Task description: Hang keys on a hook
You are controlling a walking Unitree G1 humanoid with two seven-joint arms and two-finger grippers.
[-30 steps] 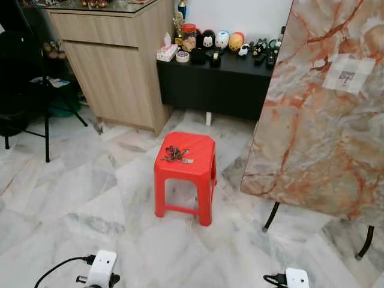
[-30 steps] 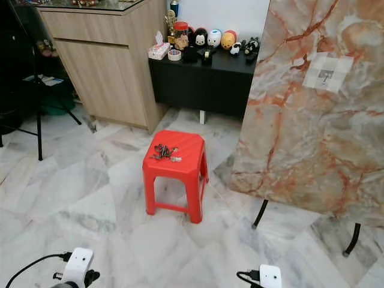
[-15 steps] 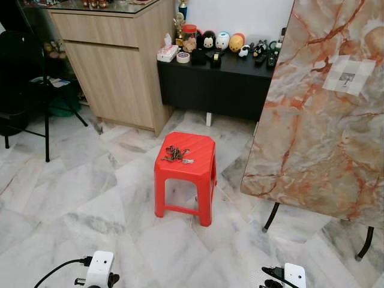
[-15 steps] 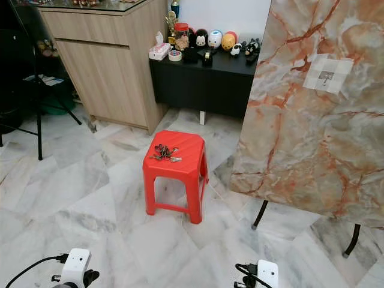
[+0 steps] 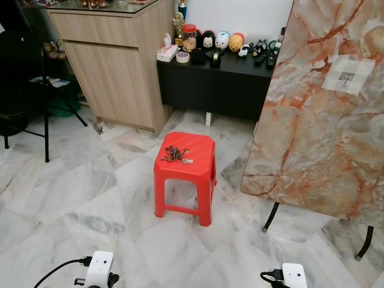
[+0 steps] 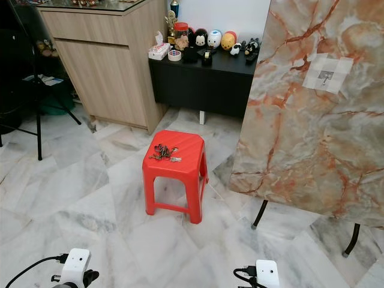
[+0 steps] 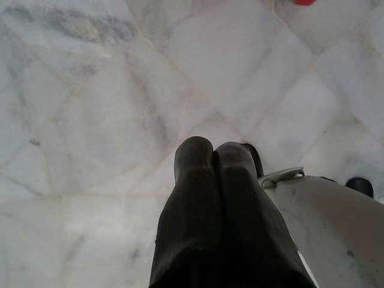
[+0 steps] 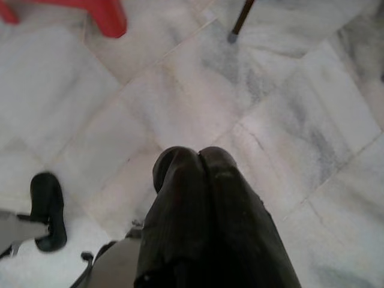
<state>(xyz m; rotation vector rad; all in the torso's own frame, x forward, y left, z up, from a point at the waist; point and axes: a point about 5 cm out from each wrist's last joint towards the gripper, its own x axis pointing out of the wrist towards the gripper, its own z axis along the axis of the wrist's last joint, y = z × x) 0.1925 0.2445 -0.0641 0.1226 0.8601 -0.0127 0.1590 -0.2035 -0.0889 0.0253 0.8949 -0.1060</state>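
On top of the red stool (image 5: 185, 159): keys (image 5: 176, 155) in a loose bunch | hook (image 5: 346, 78) up on the marble board (image 5: 318, 120), well apart | left gripper (image 7: 214, 150) & right gripper (image 8: 198, 155): both pinched closed, empty, over floor

Wooden cabinet (image 5: 114, 72) beside black sideboard (image 5: 216, 84) (figurines atop).

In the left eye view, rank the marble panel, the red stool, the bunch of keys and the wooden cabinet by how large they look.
1. marble panel
2. wooden cabinet
3. red stool
4. bunch of keys

The panel stands nearer the camera than the cabinet, so true sizes are unsure.
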